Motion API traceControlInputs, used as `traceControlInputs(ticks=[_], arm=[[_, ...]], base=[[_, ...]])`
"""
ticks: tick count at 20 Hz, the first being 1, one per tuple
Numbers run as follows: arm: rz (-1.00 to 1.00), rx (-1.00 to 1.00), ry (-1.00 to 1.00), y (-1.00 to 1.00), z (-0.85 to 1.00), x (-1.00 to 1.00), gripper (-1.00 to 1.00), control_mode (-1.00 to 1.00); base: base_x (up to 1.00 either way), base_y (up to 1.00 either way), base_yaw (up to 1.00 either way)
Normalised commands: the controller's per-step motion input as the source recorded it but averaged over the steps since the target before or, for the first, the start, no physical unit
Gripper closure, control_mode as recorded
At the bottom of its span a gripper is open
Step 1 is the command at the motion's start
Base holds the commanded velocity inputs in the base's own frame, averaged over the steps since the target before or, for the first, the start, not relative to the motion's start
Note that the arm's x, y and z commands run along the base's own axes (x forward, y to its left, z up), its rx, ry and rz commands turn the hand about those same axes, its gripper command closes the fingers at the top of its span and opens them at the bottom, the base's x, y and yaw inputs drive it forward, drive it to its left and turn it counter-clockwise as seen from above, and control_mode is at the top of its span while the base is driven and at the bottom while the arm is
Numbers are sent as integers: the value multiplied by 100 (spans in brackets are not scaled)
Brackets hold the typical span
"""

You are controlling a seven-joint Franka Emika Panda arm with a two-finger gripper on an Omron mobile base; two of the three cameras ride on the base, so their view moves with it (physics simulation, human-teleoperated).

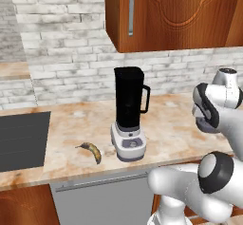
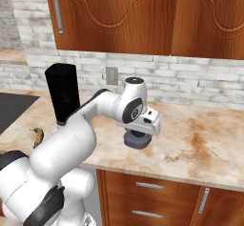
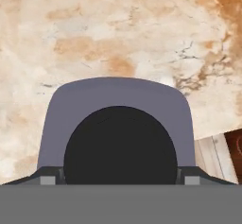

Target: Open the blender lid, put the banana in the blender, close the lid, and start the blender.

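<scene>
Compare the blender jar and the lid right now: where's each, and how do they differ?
The blender stands upright on the counter, its jar top open; the blender lid is off it, under the gripper and low over the counter to the right.
The jar is tall and black; the lid is flat, squat and dark grey.
The blender stands free; the lid's knob sits between the fingertips in the hand view.
Both are over the same marble counter.

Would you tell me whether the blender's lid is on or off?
Off: the blender top is bare, and the tool holds the blender lid.
</scene>
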Motion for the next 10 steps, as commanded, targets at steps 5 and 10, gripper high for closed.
traceControlInputs(ticks=[5,10], arm=[[1,-3,2,1,-92,47,100,-100],[0,1,0,0,-48,43,100,-100]], base=[[0,0,0],[0,0,0]])
